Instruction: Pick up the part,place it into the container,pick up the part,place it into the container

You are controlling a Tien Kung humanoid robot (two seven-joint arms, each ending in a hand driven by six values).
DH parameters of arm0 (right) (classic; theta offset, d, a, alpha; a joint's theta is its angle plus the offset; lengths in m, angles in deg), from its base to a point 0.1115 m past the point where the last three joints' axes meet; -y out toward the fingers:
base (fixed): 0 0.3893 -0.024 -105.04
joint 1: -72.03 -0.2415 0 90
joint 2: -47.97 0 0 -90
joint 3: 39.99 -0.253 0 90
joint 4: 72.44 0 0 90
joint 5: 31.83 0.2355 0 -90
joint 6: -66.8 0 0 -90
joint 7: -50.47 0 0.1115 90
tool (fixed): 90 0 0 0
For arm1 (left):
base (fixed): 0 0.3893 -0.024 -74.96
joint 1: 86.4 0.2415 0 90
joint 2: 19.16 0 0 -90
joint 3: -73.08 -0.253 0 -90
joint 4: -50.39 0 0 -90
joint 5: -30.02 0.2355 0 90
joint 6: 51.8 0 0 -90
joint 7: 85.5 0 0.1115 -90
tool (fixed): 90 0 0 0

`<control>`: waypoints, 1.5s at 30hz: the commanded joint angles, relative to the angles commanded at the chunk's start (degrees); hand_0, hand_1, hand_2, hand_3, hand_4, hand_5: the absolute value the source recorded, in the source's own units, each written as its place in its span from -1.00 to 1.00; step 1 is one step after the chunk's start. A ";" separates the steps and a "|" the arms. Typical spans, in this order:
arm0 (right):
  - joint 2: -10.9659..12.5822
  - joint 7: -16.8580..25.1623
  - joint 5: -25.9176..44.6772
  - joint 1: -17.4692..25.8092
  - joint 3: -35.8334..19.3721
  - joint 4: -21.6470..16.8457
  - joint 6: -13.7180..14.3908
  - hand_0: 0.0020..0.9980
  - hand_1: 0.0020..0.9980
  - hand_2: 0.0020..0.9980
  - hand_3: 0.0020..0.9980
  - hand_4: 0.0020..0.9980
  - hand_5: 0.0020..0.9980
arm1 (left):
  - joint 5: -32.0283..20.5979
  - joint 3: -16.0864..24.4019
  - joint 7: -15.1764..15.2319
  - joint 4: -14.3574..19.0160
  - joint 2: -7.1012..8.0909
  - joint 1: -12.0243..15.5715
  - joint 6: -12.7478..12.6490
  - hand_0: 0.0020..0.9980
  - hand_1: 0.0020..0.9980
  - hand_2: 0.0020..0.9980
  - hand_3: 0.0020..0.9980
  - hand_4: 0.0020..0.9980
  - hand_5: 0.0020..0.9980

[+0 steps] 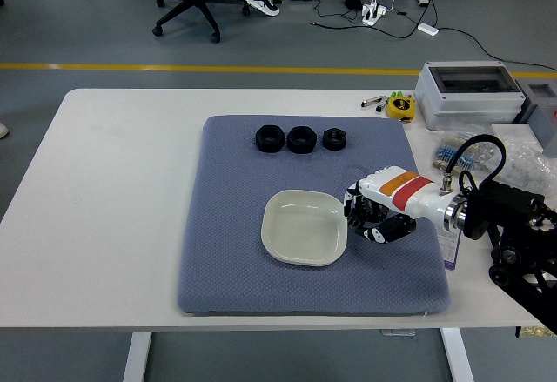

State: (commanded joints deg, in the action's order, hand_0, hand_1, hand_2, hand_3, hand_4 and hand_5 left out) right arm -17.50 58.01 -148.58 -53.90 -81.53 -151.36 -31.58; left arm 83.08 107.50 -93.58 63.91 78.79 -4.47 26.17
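The right hand [372, 218] hovers at the right rim of the white dish [304, 226] on the blue mat [235, 251], fingers curled, though whether they grip the gear part I cannot tell, while three black parts [300, 138] line the mat's far edge.

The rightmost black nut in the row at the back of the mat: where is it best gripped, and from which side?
Grip the small black nut across its outer faces, coming from above. It lies flat on the blue mat, and its right side is free.
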 joint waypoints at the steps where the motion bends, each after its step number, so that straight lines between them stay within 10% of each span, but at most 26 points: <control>1: -0.42 -0.02 0.09 -0.54 0.41 -0.17 0.05 -0.73 -0.40 -0.24 -0.11 0.45 -1.00 | -0.08 -0.03 0.01 0.00 0.02 -0.02 -0.03 0.36 0.29 0.28 0.11 0.24 0.16; 16: -8.08 -1.42 -2.32 -7.48 6.17 3.73 2.97 -0.67 -0.35 -0.19 -0.06 0.48 -0.99 | 0.11 0.10 -0.19 0.09 0.35 -0.24 -0.04 0.36 0.29 0.28 0.11 0.24 0.16; 17: -8.23 -1.51 -2.72 -7.61 6.21 3.93 2.86 -0.50 -0.09 0.25 0.70 1.00 -0.20 | 0.08 0.09 -0.18 0.10 0.36 -0.23 -0.05 0.36 0.29 0.28 0.11 0.24 0.16; 22: -8.31 -1.58 -4.45 -7.83 5.96 4.68 1.60 -0.50 -0.09 0.25 0.70 1.00 -0.20 | 0.04 0.10 -0.19 0.10 0.43 -0.20 -0.07 0.36 0.29 0.28 0.11 0.24 0.16; 23: -8.24 -1.46 -4.41 -7.79 5.89 4.86 1.39 -0.31 0.06 0.50 1.00 1.00 -0.08 | 0.09 0.15 -0.20 0.09 0.46 -0.19 -0.06 0.36 0.29 0.29 0.11 0.24 0.16; 45: -6.02 -2.04 -9.89 -6.51 0.53 13.80 1.85 -0.32 0.05 0.42 0.75 1.00 -0.19 | -0.70 -0.35 -0.06 0.09 0.38 -0.24 -0.18 0.36 0.29 0.29 0.11 0.24 0.16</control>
State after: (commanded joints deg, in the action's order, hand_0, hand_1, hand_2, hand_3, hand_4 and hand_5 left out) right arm -23.53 55.97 -158.47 -60.41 -81.00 -137.55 -29.74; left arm 82.38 107.15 -93.64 64.00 79.16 -4.71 25.99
